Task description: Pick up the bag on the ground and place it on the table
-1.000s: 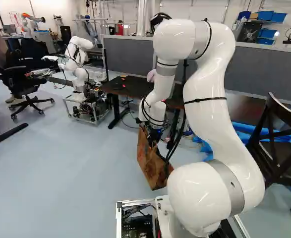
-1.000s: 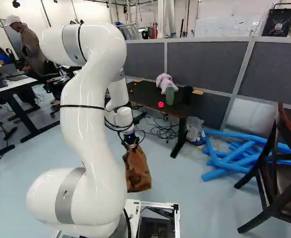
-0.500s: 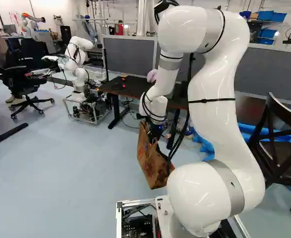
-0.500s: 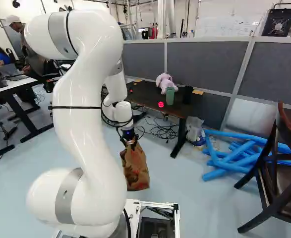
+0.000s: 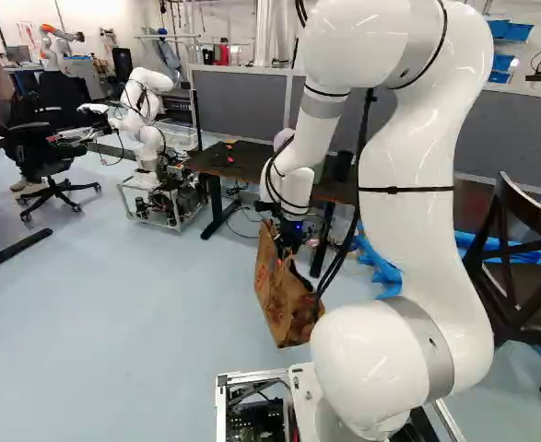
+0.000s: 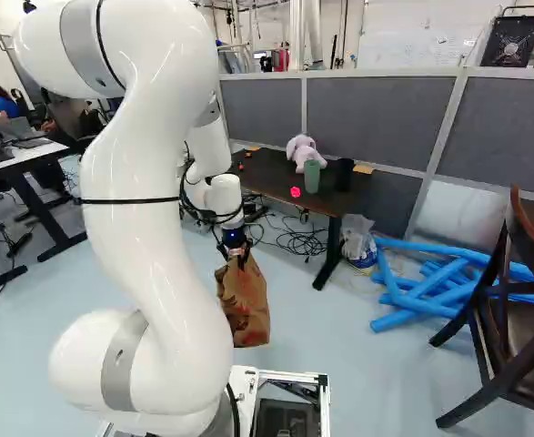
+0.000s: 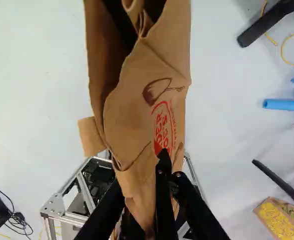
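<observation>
My gripper [image 5: 291, 241] is over the floor in front of the table, shut on the upper part of the brown paper bag [image 5: 284, 299]. In the right base view the gripper [image 6: 236, 246] has the bag [image 6: 245, 305] hanging below it, somewhat tilted; its clearance from the floor is hard to judge. Seen from the wrist, paper of the bag [image 7: 136, 120] runs in between the black fingers of the gripper [image 7: 159, 172], which partly hide it. The dark table [image 6: 271, 173] stands beyond the bag, against the grey partition.
A pink plush toy [image 6: 302, 150], a green cup [image 6: 312, 176], a black cylinder [image 6: 344, 173] and a red ball [image 6: 295, 192] are on the table. Blue foam tubes [image 6: 421, 296] and a dark chair [image 6: 512, 319] are to its right. Another robot [image 5: 146, 110] stands left of the table.
My arm's upper part has swung back toward the cameras. The gripper and the bag in it have shifted slightly, the bag's lower edge rising a little in both base views. The base has not moved.
</observation>
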Tool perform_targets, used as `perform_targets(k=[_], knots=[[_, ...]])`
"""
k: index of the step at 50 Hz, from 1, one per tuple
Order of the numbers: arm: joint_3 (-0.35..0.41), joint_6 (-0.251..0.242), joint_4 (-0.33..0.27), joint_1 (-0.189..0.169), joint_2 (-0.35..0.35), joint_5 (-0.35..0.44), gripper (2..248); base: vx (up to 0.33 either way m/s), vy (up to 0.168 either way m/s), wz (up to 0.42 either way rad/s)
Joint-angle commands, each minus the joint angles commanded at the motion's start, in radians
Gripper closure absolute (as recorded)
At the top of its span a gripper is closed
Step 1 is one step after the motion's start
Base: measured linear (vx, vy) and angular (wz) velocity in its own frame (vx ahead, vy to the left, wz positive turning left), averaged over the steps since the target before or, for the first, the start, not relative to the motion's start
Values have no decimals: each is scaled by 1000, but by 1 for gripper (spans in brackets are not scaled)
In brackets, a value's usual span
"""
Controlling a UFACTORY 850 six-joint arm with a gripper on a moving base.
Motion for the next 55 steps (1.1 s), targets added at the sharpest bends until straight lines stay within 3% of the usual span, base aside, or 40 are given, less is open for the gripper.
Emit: perform_targets(k=[31, 55], knots=[[-30, 0, 47, -11, 93, -150, 229, 0, 0, 0], [-51, 0, 24, -14, 162, -165, 229, 0, 0, 0]])
